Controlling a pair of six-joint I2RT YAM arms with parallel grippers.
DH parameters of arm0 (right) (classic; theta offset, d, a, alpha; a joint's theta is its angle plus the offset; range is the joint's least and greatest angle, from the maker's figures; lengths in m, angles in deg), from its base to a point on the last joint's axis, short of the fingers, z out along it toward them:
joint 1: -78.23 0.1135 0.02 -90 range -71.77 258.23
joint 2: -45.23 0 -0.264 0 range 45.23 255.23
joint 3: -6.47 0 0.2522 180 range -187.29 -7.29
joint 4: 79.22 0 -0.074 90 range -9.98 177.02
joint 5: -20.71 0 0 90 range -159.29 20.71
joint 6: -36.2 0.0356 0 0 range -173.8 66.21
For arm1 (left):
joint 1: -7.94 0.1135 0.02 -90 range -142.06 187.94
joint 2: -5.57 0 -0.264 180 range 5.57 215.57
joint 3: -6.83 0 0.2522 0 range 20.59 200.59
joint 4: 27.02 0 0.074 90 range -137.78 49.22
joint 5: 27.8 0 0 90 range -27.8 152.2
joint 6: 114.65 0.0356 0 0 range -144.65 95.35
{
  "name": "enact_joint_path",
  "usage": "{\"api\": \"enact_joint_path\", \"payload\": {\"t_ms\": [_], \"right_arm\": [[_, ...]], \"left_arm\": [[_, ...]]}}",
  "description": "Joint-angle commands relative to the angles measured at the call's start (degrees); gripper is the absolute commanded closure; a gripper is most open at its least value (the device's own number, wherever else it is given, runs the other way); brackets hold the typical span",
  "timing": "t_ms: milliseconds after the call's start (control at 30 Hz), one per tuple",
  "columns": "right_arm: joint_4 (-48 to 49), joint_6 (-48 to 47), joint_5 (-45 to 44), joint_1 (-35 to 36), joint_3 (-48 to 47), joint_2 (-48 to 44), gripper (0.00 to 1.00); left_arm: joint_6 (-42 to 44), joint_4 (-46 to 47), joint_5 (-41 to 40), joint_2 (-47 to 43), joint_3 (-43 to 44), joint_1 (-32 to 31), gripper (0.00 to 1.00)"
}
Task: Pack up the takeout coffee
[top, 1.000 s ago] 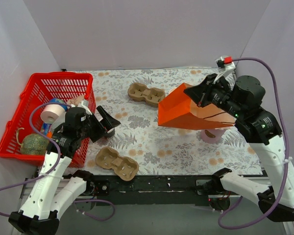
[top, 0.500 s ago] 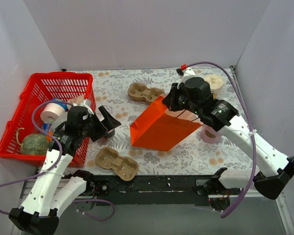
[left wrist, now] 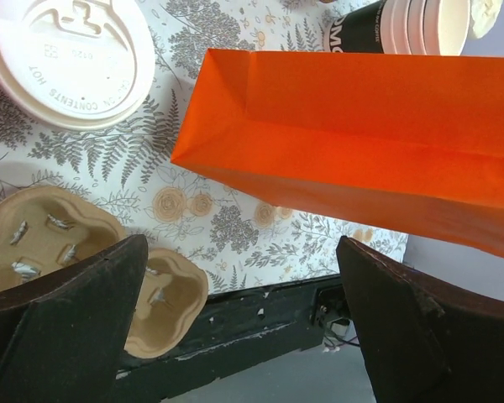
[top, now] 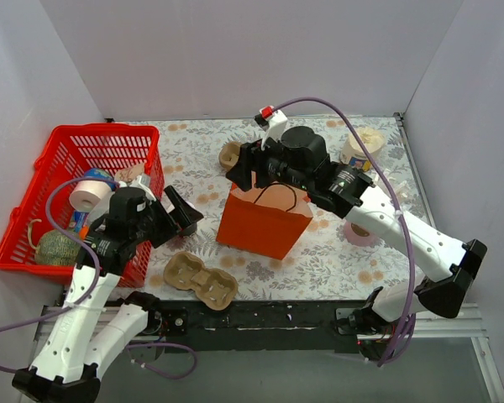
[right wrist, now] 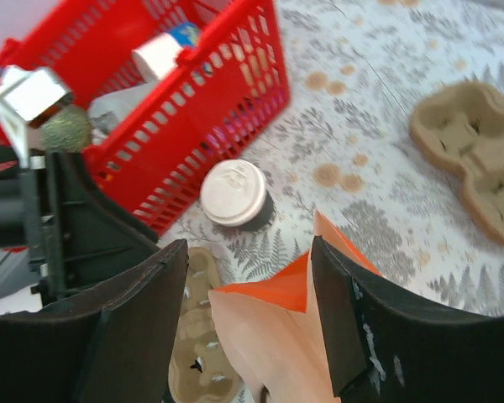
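Step in hand: standing the orange paper bag (top: 265, 222) upright at the middle of the bench (top: 193, 168), ready for loading.
Right jaws hang spread over the bag's top rim, gripping nothing I can make out. Left jaws gape wide by the red plastic basket's (top: 101, 128) near-right corner, close to the cream paper cup with white lid (left wrist: 67, 59), which stands on the bench beside a brown pulp 2-cup carrier (top: 200, 281). Next, I judge, they must centre on it, close and lift. Overhead, the left gripper partly hides the cup.
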State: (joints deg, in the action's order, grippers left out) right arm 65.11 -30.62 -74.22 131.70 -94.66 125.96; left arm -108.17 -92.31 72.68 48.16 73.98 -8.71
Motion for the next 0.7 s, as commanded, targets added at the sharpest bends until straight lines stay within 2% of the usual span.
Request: {"api": "enact_joint_path", "payload": {"t_ms": [0,133,300,400,467,533,567,600,667], "right_arm": [[8.8,-9.5,11.6,1.3,-3.8,-2.2,0.31],[8.6,-16.6,14.2,4.2,-6.5,-2.1,0.27],[6.4,-25.4,13.7,12.3,-7.8,-1.9,0.25],[6.8,-30.5,10.6,18.9,-2.9,-4.3,0.25],[8.5,-34.4,10.2,23.9,6.0,-7.7,0.25],[12.7,-31.9,7.5,27.8,17.3,-11.4,0.22],[13.6,-28.4,6.2,28.7,20.1,-12.0,0.22],[13.9,-17.6,1.1,29.2,22.1,-12.5,0.22],[17.9,-7.7,-4.4,33.1,29.8,-13.1,0.22]], "left_arm": [[-1.2,-8.4,-6.1,-0.8,0.8,0.8,0.02],[-1.4,-8.9,-6.6,-0.9,0.8,0.7,0.02],[-1.4,-9.6,-7.7,-0.9,1.1,0.7,0.02],[-1.9,-10.3,-8.0,-1.1,1.2,0.7,0.02],[-1.7,-11.1,-8.8,-1.6,1.9,0.7,0.02],[-1.5,-12.0,-9.7,-2.1,2.4,0.8,0.02],[-1.5,-12.8,-11.7,-2.5,2.8,0.7,0.02],[-1.6,-13.2,-12.3,-2.7,2.9,0.7,0.02],[-1.8,-14.1,-13.0,-2.7,2.8,0.7,0.02]]}}
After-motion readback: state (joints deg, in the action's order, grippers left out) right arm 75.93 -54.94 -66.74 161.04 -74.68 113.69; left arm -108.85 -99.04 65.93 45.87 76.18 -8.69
